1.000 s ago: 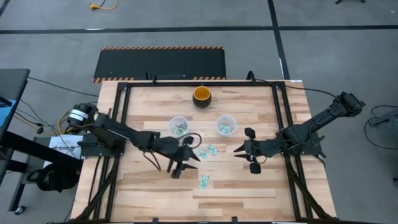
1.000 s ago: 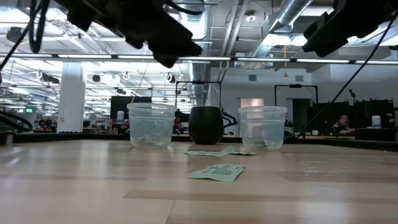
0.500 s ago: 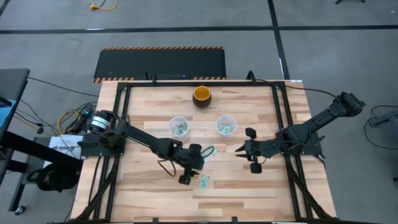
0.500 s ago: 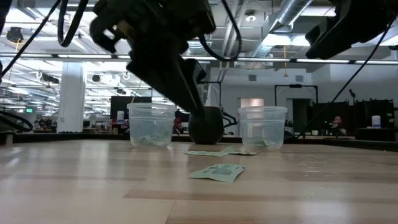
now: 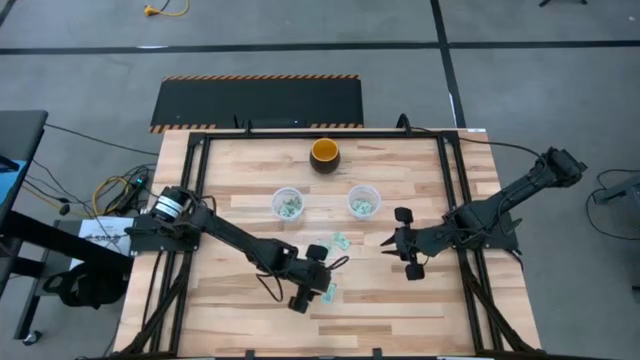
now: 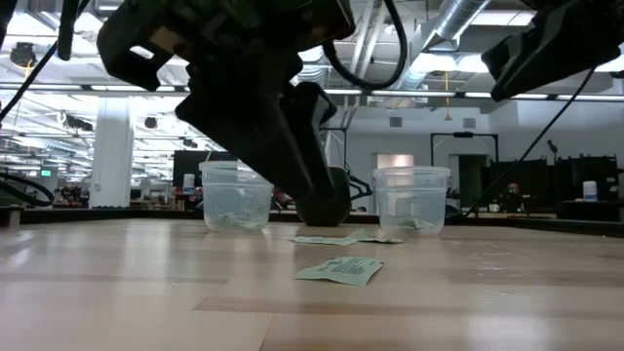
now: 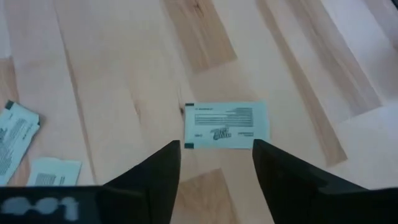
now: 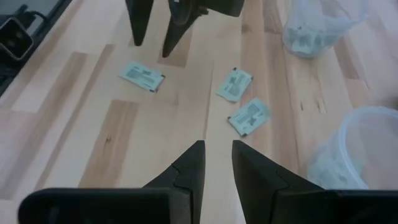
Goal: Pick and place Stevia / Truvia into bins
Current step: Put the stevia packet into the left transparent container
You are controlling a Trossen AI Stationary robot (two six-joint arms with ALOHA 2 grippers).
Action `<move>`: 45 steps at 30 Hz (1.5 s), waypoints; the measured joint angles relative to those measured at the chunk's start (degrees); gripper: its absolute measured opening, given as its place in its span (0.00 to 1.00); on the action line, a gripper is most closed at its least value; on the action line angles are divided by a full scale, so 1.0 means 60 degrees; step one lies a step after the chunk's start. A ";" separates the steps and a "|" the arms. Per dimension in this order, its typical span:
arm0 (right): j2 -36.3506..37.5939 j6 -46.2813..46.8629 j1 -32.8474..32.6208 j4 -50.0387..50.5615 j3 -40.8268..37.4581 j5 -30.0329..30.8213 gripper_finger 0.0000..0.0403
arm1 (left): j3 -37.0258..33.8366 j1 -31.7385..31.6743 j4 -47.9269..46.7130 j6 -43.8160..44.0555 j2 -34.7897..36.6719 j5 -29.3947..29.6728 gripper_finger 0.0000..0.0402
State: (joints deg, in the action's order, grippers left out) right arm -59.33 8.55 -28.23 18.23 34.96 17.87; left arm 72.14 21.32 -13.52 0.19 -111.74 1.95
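**Left claw drops over the front sachet**

Since a second ago the left claw (image 5: 318, 290) has swung away from the left cup and come down toward the counter's (image 5: 230, 320) front, its fingers (image 7: 155, 177) spread apart and empty. In its wrist view they straddle the near sachet (image 7: 225, 126), which lies flat, printed side up, its long axis running across the gap between the fingers. From above, that sachet (image 5: 328, 292) sits alone near the front middle of the counter, with bare wood on all sides.

Farther back, two more sachets (image 5: 340, 241) lie flat close together between the two cups and a little in front of them; the right wrist view shows them both tilted diagonally, just apart.

Off to the right, the right claw (image 5: 386, 243) hovers, fingers a little apart and holding nothing.

Behind the pair, the left cup (image 5: 287, 204) and the right cup (image 5: 363, 202) stand upright, well apart, each with sachets inside.

At the back edge stands a dark bowl (image 5: 324, 154) with an orange inside.
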 joint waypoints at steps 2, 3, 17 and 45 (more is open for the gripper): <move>-0.0001 -0.0144 -0.0004 -0.0013 0.0000 -0.0003 0.19 | -0.0003 0.0057 0.0087 0.0000 0.0000 0.0035 0.51; 0.0000 -0.0259 -0.0006 -0.0054 0.0000 -0.0004 0.19 | -0.0003 0.0076 0.0116 0.0000 0.0000 0.0051 0.53; 0.0000 -0.2007 -0.0732 -0.1096 0.0000 -0.1963 0.19 | -0.0007 0.0229 0.0561 0.0040 0.0004 0.0407 0.60; -0.0004 -0.1754 -0.0714 -0.1119 0.0000 -0.1896 0.19 | 0.0350 -0.0047 0.1064 0.0136 -0.1359 -0.0511 0.60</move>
State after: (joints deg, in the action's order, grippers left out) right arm -59.35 -1.98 -32.51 11.51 34.96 6.49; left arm 74.24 21.04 -7.14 1.00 -119.90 -1.11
